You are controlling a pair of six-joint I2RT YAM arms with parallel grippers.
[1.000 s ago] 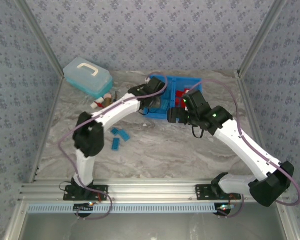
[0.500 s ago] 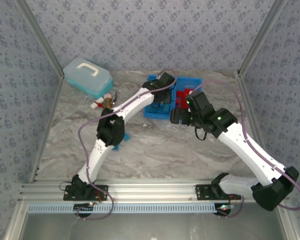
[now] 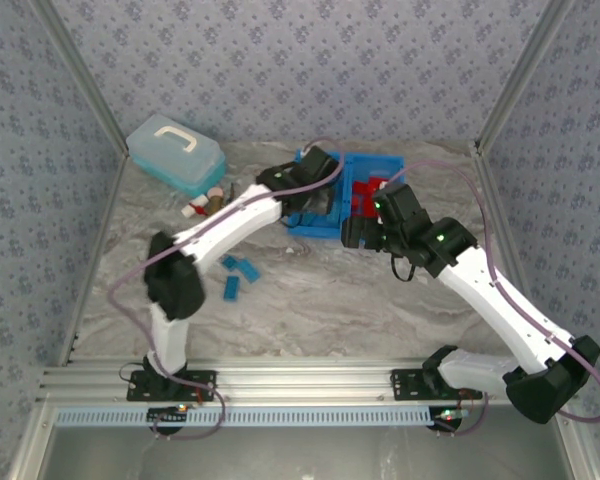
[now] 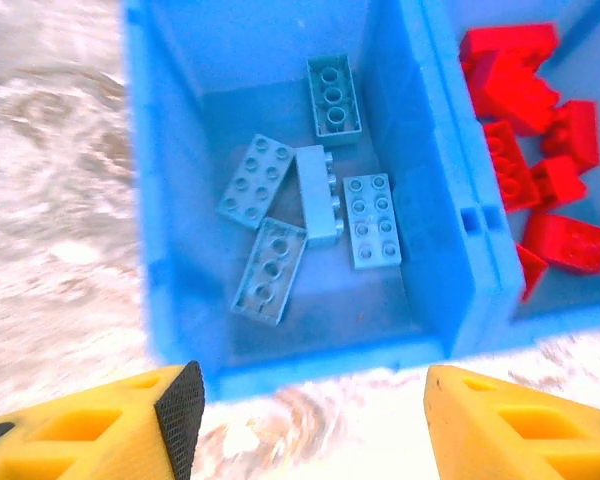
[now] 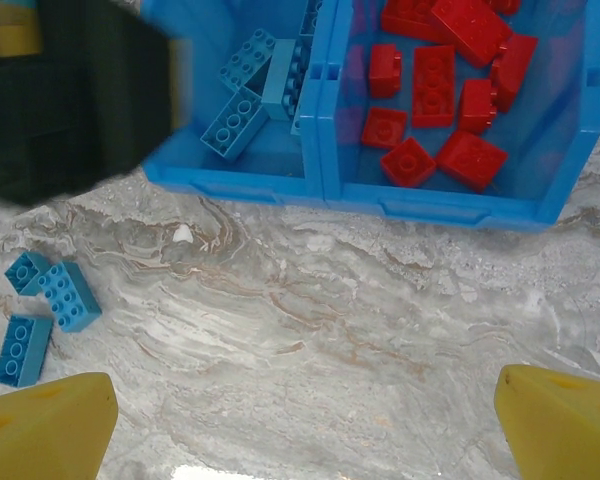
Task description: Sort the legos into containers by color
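left gripper point(image 4: 310, 420): hovers just in front of the bin's near wall, yellow fingers well apart, nothing between them
right gripper point(image 5: 305, 430): jaws at full spread, empty, over bare marble table point(image 5: 330, 300) in front of the bin
bin point(image 4: 310, 372): bright blue, two compartments side by side, centre divider, at the far side of the table
blue legos point(image 4: 370, 222): five in the left compartment, flat or on edge
red legos point(image 4: 525, 95): heap in the right compartment
loose legos point(image 5: 68, 295): three blue, close together on the table, left of the bin and well apart from it
in the way: left arm's wrist point(image 5: 75, 95), black, hides the left compartment's corner in the right wrist view; from the top it covers much of that compartment
around: pale blue lidded box point(image 3: 175, 153) at far left, small items point(image 3: 205, 205) red-white and brass just beside it
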